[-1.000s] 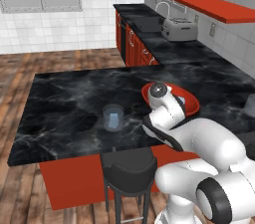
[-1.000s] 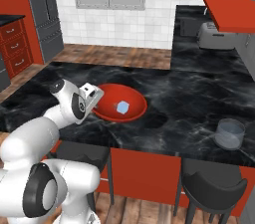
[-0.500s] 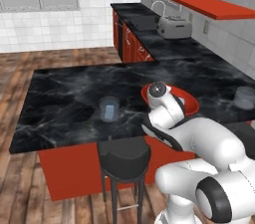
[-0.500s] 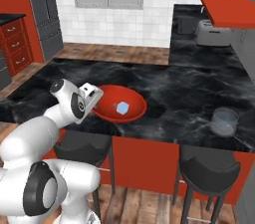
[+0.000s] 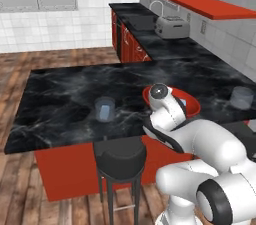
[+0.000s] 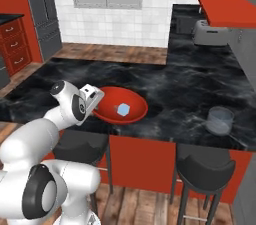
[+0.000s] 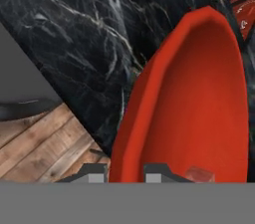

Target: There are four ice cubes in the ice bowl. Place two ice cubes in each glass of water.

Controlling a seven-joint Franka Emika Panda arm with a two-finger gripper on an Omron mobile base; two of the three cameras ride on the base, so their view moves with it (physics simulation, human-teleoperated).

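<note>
Centre of the right base view: one small pale-blue translucent ice cube (image 6: 123,110) lies inside the wide, shallow, glossy red ice bowl (image 6: 134,117); you can make out just that one there, and any others would be behind the hand or too small to tell.
Bowl's place: held over the black marbled stone counter (image 6: 170,89), near its front edge, right of centre in the left base view (image 5: 193,109).
Hand view: the red bowl's rim (image 7: 144,93) runs up the middle of the frame, and a pale cube (image 7: 199,173) sits at the lower edge, right of the finger tips.
Glasses: one short grey-blue translucent tumbler (image 5: 105,108) stands left of centre in the left base view; the other (image 6: 220,120) is at the right of the right base view. Both are well apart from the bowl.
Pincer: the two-finger gripper (image 7: 125,172) sits at the bowl's near rim; its tips are apart, and the rim shows between them.
Step in hand: carrying the bowl by its rim towards the right-hand glass, by my judgement.
Next move: you would need to keep hold of the rim, bring the bowl to that glass and tip cubes in.
Outward: a silver toaster (image 5: 171,27) on the far counter, a dark round stool (image 5: 120,157) below the island.
Writing: none readable.
</note>
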